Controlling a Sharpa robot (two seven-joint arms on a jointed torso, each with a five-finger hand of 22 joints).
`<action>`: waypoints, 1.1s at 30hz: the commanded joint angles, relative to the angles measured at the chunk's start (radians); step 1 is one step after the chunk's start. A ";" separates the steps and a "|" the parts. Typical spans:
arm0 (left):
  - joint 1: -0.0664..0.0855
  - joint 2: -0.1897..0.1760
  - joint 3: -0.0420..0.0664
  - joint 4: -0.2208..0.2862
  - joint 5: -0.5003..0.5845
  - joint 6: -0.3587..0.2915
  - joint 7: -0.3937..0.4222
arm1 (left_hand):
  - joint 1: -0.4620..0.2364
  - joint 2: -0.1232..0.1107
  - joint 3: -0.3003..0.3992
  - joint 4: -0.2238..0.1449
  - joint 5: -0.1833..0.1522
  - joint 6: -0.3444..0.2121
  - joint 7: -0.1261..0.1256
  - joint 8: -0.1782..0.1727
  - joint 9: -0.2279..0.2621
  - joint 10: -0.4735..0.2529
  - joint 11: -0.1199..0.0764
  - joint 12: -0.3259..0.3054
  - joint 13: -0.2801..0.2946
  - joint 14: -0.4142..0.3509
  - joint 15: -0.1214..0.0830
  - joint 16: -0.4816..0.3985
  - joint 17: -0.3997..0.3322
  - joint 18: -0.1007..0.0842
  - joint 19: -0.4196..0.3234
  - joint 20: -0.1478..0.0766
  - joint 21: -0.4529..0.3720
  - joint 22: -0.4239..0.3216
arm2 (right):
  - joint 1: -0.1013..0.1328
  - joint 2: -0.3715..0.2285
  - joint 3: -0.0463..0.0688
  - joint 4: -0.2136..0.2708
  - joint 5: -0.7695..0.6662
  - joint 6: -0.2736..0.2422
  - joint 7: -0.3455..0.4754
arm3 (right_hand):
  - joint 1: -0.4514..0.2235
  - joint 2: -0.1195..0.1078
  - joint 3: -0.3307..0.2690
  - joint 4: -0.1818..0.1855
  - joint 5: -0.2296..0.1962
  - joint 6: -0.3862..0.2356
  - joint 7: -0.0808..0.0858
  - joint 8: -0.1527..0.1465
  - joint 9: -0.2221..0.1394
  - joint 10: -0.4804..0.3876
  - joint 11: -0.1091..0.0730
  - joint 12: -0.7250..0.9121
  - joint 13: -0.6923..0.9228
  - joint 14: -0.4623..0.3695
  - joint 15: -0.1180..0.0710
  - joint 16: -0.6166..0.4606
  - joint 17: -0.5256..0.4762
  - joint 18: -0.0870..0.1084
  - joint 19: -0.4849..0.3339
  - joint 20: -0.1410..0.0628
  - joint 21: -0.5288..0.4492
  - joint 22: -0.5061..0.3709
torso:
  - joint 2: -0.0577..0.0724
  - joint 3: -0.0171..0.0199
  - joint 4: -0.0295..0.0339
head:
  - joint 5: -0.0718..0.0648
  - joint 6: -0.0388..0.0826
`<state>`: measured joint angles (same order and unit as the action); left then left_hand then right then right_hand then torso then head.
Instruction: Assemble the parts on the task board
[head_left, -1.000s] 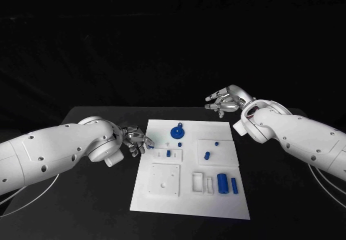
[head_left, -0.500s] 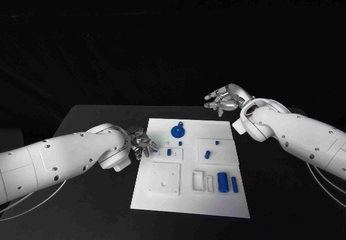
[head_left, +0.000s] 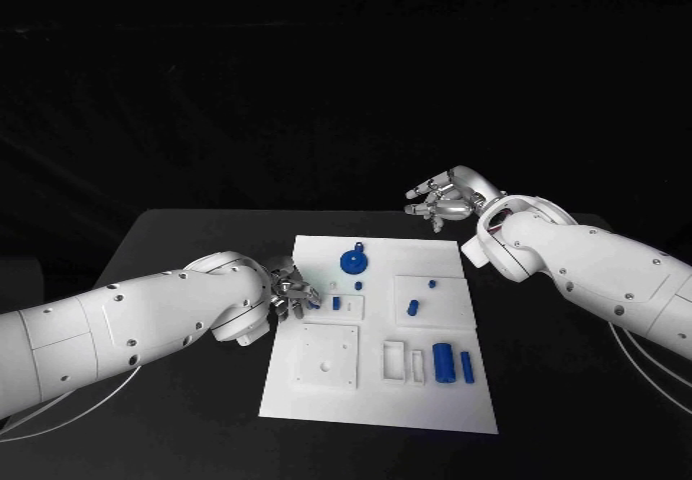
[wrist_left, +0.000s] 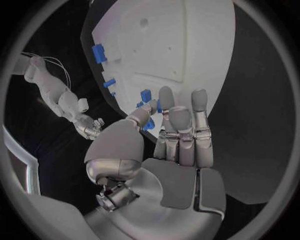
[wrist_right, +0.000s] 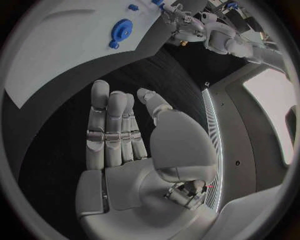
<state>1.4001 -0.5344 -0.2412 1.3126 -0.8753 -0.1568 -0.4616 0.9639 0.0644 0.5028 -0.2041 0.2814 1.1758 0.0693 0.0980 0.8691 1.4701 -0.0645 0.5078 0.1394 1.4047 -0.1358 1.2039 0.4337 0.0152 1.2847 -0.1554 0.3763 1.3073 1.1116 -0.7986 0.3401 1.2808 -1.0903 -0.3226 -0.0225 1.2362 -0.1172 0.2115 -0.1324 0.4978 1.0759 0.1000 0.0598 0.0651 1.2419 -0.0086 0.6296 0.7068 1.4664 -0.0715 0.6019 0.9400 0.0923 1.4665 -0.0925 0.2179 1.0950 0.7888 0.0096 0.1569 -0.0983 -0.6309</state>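
One robot hand, left (head_left: 289, 290), holding small blue part, now over task board (head_left: 378, 415) left edge, nearing small blue parts (head_left: 338, 303); right robot hand (head_left: 444, 201) spread, idle beyond far edge.

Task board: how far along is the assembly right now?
Early, by the look of it. The blue parts lie scattered on the task board: a round disc at the far end, two cylinders lying nearer. The left hand reaches over the board's left edge, holding a small blue part. The right hand hangs open beyond the board. Placing all parts remains.

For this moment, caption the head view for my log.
Left hand reaches the task board's left edge near small blue parts; right hand waits beyond it.
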 joint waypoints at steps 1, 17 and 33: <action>-0.001 0.006 0.001 -0.005 -0.022 0.008 -0.009 | -0.008 0.006 0.052 -0.045 0.001 0.096 -0.088 0.006 0.019 0.043 -0.004 0.004 0.001 0.004 -0.006 0.006 0.002 -0.011 0.003 -0.003 0.002 0.015 | 0.000 0.000 0.001 0.002 -0.007 0.012 0.007 | -0.003 -0.008 0.000 0.004 0.003 -0.004 0.001 0.003 0.002 -0.001 -0.009 -0.004 0.001 0.006 -0.010 0.007 -0.001 0.001 0.019 -0.007 -0.003 0.001 | 0.000 -0.0002 0.0006 | -0.001 0.000; -0.003 0.017 0.001 -0.024 -0.047 0.017 -0.014 | -0.010 0.005 0.052 -0.044 0.002 0.104 -0.091 0.007 0.031 0.044 -0.006 0.022 0.003 0.008 -0.007 0.015 0.007 -0.011 0.006 -0.004 0.006 0.015 | 0.000 -0.001 0.001 0.002 -0.007 0.014 0.006 | -0.003 -0.009 0.001 0.003 0.005 -0.005 0.001 0.003 0.001 -0.001 -0.009 -0.004 0.001 0.005 -0.010 0.007 -0.001 0.001 0.020 -0.007 -0.005 0.002 | 0.000 -0.0017 0.0010 | -0.006 -0.001; -0.003 0.023 0.001 -0.021 -0.063 0.042 -0.020 | -0.008 0.004 0.051 -0.044 0.001 0.103 -0.091 0.006 0.036 0.043 -0.006 0.026 0.003 0.007 -0.007 0.018 0.009 -0.010 0.005 -0.004 0.009 0.016 | 0.000 -0.001 0.001 0.002 -0.007 0.015 0.006 | -0.005 -0.009 0.003 0.005 0.006 -0.005 0.001 0.003 0.002 -0.001 -0.009 -0.004 0.002 0.005 -0.010 0.007 -0.002 0.001 0.020 -0.007 -0.007 0.003 | 0.000 -0.0019 0.0012 | -0.008 -0.004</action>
<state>1.3997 -0.5147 -0.2386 1.2900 -0.9245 -0.1395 -0.4721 0.9488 0.0596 0.5171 -0.2148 0.2815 1.1787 0.0697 0.1063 0.9036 1.4686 -0.0660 0.5306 0.1415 1.4137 -0.1341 1.2162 0.4418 0.0152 1.2846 -0.1554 0.3810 1.3077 1.1116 -0.7996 0.3402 1.2810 -1.0903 -0.3203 -0.0225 1.2322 -0.1212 0.2114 -0.1324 0.4977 1.0759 0.1000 0.0598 0.0651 1.2397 -0.0108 0.6296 0.7075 1.4663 -0.0715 0.6019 0.9400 0.0924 1.4665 -0.0925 0.2145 1.0971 0.7894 0.0074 0.1580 -0.1064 -0.6341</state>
